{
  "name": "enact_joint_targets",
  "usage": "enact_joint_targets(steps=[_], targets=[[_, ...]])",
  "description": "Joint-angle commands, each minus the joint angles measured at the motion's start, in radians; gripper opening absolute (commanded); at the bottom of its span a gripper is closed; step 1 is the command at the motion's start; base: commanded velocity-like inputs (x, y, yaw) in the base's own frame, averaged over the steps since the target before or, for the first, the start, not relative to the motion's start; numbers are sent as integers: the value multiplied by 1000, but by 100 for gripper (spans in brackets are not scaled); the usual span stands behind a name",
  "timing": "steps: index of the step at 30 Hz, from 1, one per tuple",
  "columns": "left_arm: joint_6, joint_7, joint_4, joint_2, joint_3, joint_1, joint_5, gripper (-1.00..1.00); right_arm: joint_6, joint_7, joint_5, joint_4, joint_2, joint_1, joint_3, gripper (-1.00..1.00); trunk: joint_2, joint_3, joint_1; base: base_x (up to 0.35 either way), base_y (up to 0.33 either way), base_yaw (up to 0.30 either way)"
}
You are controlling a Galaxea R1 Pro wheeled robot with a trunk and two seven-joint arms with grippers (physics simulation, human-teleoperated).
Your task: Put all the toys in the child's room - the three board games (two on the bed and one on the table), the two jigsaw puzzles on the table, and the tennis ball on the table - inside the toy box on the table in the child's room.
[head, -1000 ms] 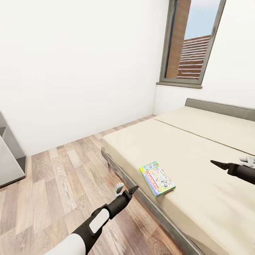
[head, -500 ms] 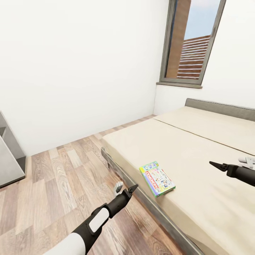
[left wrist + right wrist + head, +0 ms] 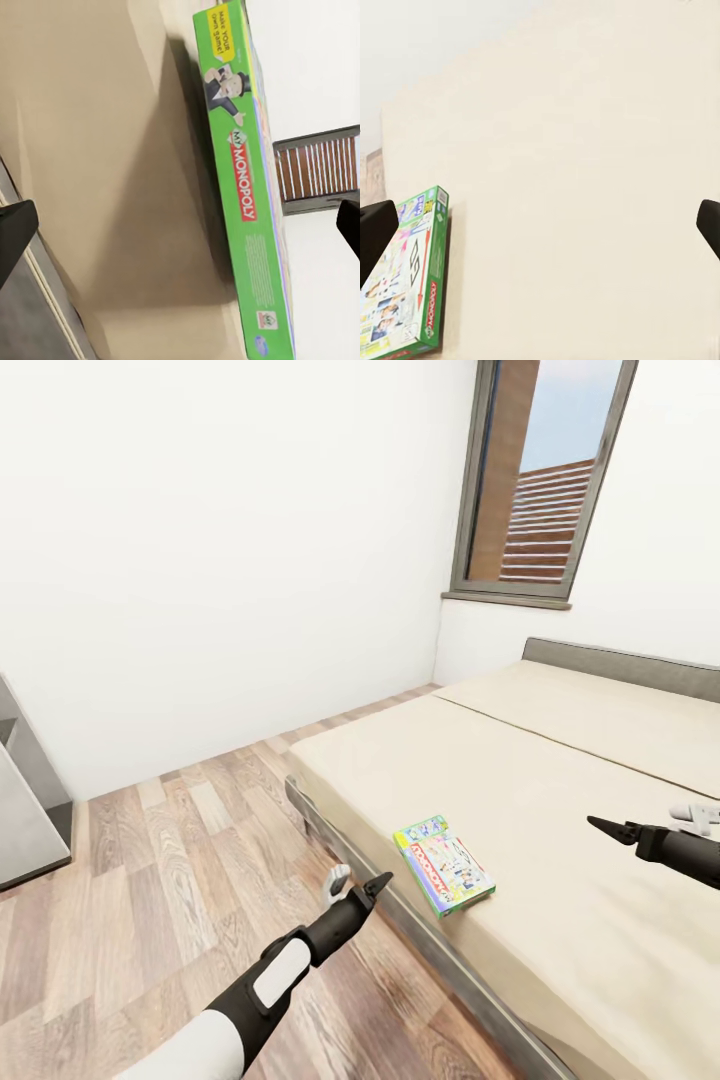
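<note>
I have the white-walled room with its wood-plank floor (image 3: 170, 860) in front of me, and a tall dark-framed window (image 3: 540, 480) set in the far corner. The low wide bed with the beige mattress, dark grey frame and low grey headboard (image 3: 560, 780) takes up the right half of my head view. At the left edge I can see a slice of dark grey cabinet (image 3: 25, 800).

The green-edged illustrated board game box (image 3: 443, 864) lies flat on the mattress, close to the near edge of the bed. In my left wrist view its green side panel (image 3: 244, 187) reads "My Monopoly", and my right wrist view catches its illustrated lid (image 3: 401, 289) from across the mattress.

My left end effector (image 3: 357, 882) hangs over the floor just beside the bed frame, near the box but not touching it; its two fingers are spread apart and nothing is between them. My right end effector (image 3: 645, 824) hovers over the mattress, well apart from the box, fingers likewise released and holding nothing.
</note>
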Motion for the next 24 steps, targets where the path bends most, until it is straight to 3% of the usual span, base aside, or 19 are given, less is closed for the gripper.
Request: enact_joint_targets(steps=[1,24], targets=[[7,1,0,0,-2,-2,11,100,5,10,9,-2,2,-1,-2,100,0,-1,0,0,0,0],[5,39,-4,-9,-4,-39,18,100,5,9,11,-9,8,0,-1,100,0,-1,0,0,0,0]])
